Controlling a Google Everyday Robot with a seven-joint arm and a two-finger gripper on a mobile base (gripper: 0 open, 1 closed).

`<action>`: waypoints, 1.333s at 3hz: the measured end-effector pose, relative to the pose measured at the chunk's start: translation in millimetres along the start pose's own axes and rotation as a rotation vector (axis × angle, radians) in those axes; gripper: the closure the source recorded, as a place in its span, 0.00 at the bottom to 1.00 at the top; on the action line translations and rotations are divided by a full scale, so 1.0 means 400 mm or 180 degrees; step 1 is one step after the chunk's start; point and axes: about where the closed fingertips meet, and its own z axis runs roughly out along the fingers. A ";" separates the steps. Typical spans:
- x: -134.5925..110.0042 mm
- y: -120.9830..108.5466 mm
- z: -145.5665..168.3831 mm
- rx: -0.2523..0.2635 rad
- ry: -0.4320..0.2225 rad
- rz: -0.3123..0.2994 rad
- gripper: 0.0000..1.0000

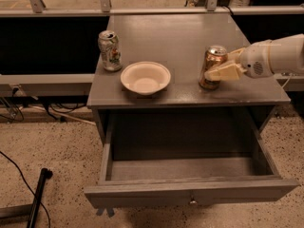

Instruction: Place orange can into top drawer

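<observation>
Orange can (212, 66), upright near the table's (180, 30) right front edge above the open top drawer (190, 197), gripper (224, 71) at its side, hold on it impossible to tell: light, thin-walled, slippery, best clasped gently mid-body.

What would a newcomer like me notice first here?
A cream pincer comes in from the right, right beside the shiny copper-orange drink can standing near the front right of the grey cabinet top. Below, the wide grey wooden top drawer is pulled open and looks empty. A cream round bowl and a silver-white printed can stand further left.
</observation>
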 end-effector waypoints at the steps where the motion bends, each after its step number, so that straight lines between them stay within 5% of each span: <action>1: -0.030 0.027 0.002 -0.0151 -0.0103 -0.0217 0.64; 2: -0.070 0.056 -0.005 -0.0253 -0.0289 -0.0518 0.89; 3: -0.098 0.096 -0.029 -0.0397 -0.0573 -0.0697 1.00; 4: -0.088 0.192 -0.058 -0.0699 -0.0862 -0.0598 1.00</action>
